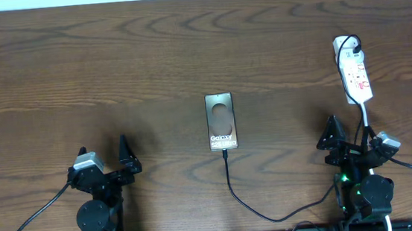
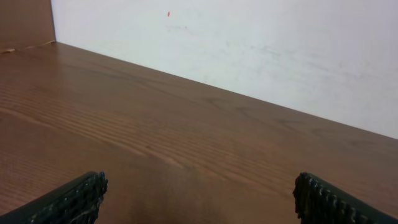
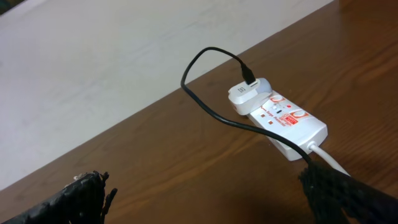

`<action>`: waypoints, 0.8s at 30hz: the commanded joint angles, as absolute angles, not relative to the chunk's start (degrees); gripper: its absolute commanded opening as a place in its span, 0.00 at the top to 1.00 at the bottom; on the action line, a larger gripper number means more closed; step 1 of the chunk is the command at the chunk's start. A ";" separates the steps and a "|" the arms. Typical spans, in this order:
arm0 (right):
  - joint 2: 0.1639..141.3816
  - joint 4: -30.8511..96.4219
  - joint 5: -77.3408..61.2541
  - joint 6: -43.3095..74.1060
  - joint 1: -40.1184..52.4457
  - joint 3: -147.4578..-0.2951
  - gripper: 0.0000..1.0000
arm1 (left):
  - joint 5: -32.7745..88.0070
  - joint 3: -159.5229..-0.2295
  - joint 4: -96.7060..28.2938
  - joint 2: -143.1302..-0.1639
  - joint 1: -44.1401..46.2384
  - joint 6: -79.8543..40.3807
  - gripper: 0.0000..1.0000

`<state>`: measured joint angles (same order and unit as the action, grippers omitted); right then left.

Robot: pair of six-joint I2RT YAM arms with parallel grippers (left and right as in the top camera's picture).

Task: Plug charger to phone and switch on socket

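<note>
well, with left gripper (image 1: 105, 159) and right gripper (image 1: 354, 138) both wide open and empty, the right should press the socket (image 1: 355, 72) on squarely, avoiding the charger (image 3: 211, 109) loop.

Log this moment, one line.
left hand open | right hand open | charger tip at Galaxy phone bottom edge | plug head in power strip | on/off unclear

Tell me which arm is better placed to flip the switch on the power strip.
Right. The power strip lies on the right side of the table, just ahead of the right arm, and shows in its wrist view. The left arm sits beyond the phone, its wrist view showing no strip.
</note>
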<state>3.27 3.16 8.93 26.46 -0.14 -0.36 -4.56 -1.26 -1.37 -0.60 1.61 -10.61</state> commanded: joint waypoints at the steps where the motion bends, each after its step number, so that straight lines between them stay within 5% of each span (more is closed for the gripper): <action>1: 3.38 3.44 8.62 24.75 -0.34 -0.32 0.01 | -4.93 -0.23 -3.68 -0.23 1.41 -10.11 0.02; 13: 1.41 3.46 8.82 24.12 -0.89 -0.32 0.01 | -4.93 -0.23 -3.68 -0.23 1.41 -10.11 0.02; 24: 0.27 3.70 6.42 5.91 -0.86 -0.27 0.01 | -4.91 -0.23 -3.68 -0.23 1.41 -10.11 0.02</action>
